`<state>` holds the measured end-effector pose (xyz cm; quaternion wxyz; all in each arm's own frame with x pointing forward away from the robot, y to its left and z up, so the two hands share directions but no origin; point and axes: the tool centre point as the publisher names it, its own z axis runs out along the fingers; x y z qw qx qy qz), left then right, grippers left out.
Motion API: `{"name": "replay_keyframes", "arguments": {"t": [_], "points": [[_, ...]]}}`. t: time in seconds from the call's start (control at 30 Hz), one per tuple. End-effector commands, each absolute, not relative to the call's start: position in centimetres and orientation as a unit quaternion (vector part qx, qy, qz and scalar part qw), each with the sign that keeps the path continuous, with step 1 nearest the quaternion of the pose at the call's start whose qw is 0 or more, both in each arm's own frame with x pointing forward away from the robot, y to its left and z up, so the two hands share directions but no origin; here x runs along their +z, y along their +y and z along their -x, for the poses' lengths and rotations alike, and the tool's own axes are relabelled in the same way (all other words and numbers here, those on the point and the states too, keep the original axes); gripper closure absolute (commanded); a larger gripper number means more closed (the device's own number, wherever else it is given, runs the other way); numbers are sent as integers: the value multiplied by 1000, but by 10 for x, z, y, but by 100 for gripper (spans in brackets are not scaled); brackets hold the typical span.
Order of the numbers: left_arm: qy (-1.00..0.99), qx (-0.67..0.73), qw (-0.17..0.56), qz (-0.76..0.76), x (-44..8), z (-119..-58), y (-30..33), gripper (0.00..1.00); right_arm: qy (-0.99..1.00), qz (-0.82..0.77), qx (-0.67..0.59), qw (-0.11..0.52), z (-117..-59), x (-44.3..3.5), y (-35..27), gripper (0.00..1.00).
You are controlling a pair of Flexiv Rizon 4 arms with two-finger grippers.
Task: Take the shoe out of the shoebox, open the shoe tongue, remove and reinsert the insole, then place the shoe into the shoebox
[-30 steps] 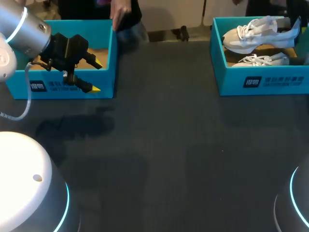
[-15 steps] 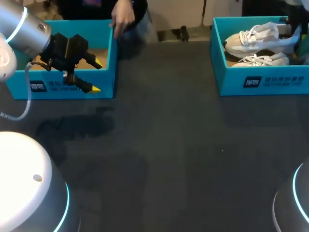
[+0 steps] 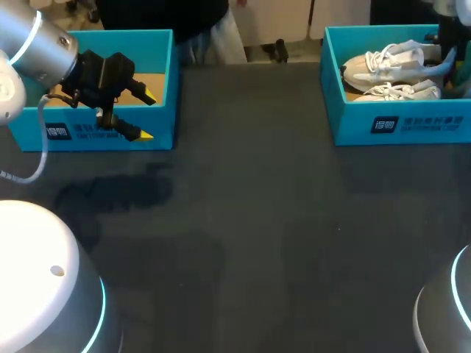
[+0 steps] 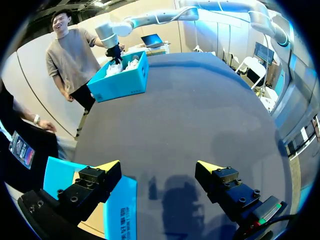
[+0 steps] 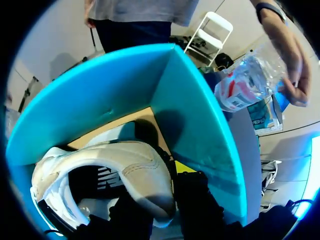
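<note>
Our right fingers (image 5: 197, 200) are clamped on the heel of the white shoe (image 5: 125, 165), which sits tilted inside the teal shoebox (image 5: 200, 130), over a second shoe (image 3: 401, 91). Our left fingers (image 4: 107, 172) stand apart, holding nothing. One is over another teal box (image 4: 120, 210), the other over the dark counter (image 4: 190, 115).

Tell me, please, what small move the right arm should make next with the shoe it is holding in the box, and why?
Probably open the right gripper and let go. The shoe it grips at the heel end has sunk over the last second and now lies low inside the shoebox, against the second shoe; the left gripper hangs open, far off.
</note>
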<state>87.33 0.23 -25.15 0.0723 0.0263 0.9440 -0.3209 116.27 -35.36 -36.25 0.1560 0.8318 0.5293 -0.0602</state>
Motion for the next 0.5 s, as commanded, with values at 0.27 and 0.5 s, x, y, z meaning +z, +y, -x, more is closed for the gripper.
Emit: {"name": "replay_keyframes", "arguments": {"t": [0.27,0.5], "points": [[944,-320,72,-26,-251,-873,3,0,530,-832,-67,146,-1172,-366,-359,76],[944,-320,72,-26,-251,-873,3,0,531,-832,-65,145,-1174,-361,-357,62]]}}
